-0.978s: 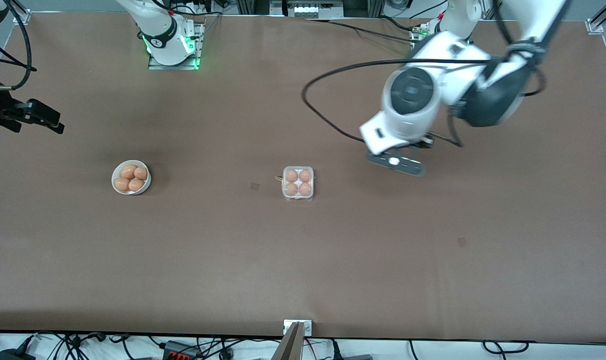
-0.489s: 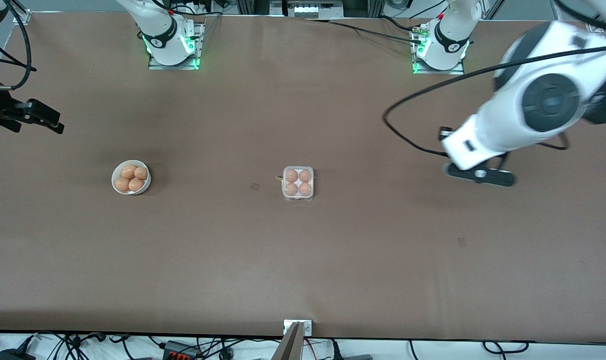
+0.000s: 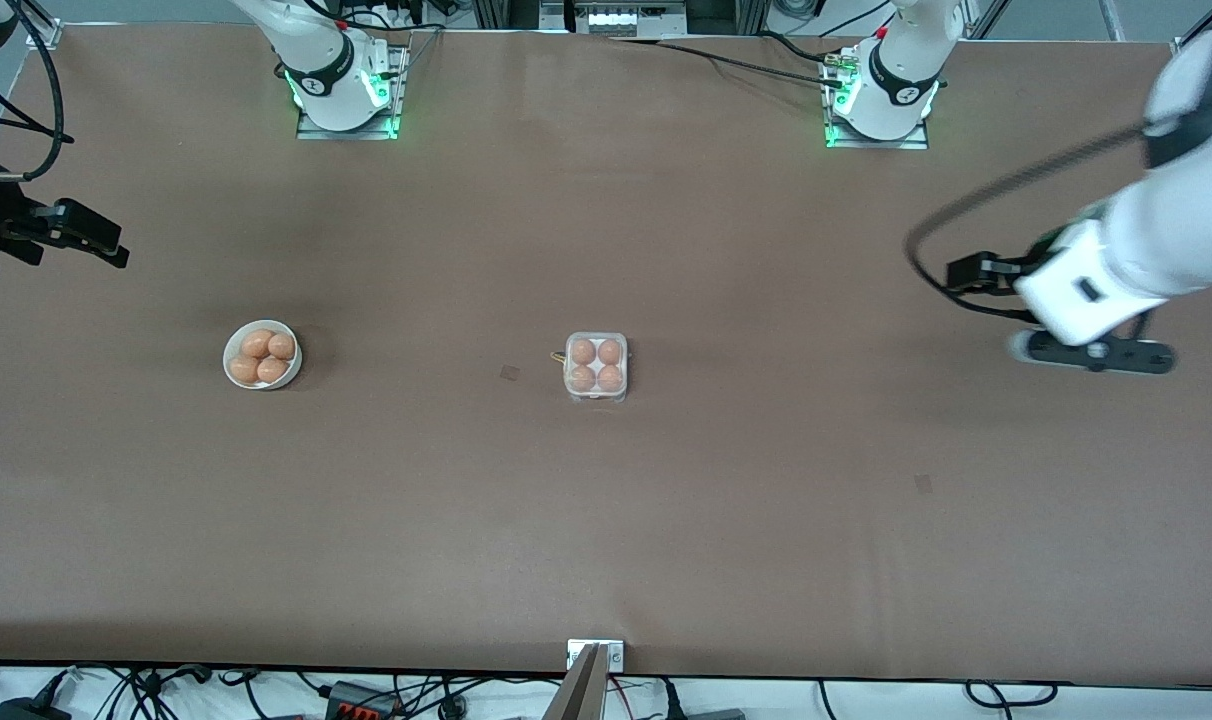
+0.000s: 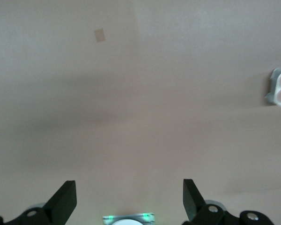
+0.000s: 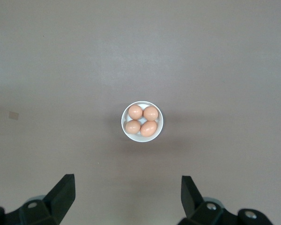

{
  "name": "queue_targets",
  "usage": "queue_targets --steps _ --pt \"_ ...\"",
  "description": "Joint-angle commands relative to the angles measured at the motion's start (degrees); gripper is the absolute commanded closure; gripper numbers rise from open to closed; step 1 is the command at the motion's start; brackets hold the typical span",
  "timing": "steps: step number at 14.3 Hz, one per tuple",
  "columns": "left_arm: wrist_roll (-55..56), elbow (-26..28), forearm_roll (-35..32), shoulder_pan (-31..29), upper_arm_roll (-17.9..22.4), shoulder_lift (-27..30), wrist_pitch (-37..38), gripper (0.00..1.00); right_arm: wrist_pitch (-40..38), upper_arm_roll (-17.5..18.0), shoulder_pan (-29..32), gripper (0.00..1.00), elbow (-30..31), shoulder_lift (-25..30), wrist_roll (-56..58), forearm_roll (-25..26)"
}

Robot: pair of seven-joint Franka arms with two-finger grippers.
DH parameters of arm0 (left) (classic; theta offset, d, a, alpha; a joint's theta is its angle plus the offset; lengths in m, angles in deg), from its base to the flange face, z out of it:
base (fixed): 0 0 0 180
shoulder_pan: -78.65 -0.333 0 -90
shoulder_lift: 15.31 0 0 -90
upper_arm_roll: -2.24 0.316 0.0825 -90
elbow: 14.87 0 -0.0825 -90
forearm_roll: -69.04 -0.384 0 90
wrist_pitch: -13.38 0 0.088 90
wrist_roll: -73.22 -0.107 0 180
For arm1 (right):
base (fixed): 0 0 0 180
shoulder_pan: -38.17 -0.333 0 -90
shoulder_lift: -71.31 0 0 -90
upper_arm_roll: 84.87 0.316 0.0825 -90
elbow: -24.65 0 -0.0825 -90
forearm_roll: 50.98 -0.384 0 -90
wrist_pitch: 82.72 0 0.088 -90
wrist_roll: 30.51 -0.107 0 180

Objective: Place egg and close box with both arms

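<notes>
The box (image 3: 596,367) stands in the middle of the table with four orange-brown eggs (image 3: 584,352) in its wells. Its clear lid seems to lie down over them. Its edge also shows in the left wrist view (image 4: 280,88). My left gripper (image 3: 971,273) is open and empty, up in the air over bare table toward the left arm's end, well away from the box; its fingers stand wide apart in the left wrist view (image 4: 129,197). My right gripper (image 3: 101,243) is open and empty at the right arm's end, as the right wrist view (image 5: 128,194) shows.
A round white bowl (image 3: 228,362) with several more eggs (image 3: 264,356) sits toward the right arm's end; it also shows in the right wrist view (image 5: 124,121). Small tape marks (image 3: 509,373) lie on the brown table. A metal bracket (image 3: 595,655) sits at the near edge.
My left arm has swung away from beside the box toward the left arm's end of the table. The right arm, box and bowl have not moved.
</notes>
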Motion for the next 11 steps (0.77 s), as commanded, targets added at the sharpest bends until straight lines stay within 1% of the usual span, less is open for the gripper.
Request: queue_targets --steps 1,3,4,5,6,7,9,10,11 --pt "-4.95 4.85 5.66 7.2 14.14 7.0 -1.13 0.0 -0.79 0.42 0.52 0.0 -0.21 0.33 0.63 0.58" --pt "-7.78 10.02 6.28 13.35 23.18 11.55 -3.48 0.0 -0.97 0.42 0.52 0.0 -0.21 0.33 0.63 0.66" --pt "-7.61 13.35 6.54 16.42 26.62 14.36 -6.02 0.0 -0.97 0.42 0.52 0.0 -0.21 0.33 0.63 0.58" --pt "-7.44 17.47 6.46 20.2 30.74 17.87 -10.14 0.0 -1.06 0.42 0.52 0.0 -0.21 0.33 0.63 0.58" --pt "-7.44 21.0 6.63 23.11 33.92 20.25 -13.14 0.0 -1.06 0.42 0.6 0.0 -0.21 0.33 0.63 0.58" --pt "-7.26 22.86 6.63 23.66 34.38 21.84 -14.91 0.0 -0.97 0.42 0.52 0.0 -0.21 0.33 0.63 0.58" --pt "-7.7 23.32 6.54 24.18 35.09 22.82 -16.24 0.0 -1.23 0.42 0.52 0.0 -0.21 0.42 0.72 0.66" --pt "-7.7 23.67 6.28 24.36 35.18 23.35 -18.07 0.0 -1.15 0.42 0.52 0.0 -0.21 0.42 0.63 0.66" --pt "-7.79 25.58 6.19 25.06 35.27 24.4 -18.7 0.0 -0.88 0.42 0.52 0.0 -0.21 0.42 0.54 0.66"
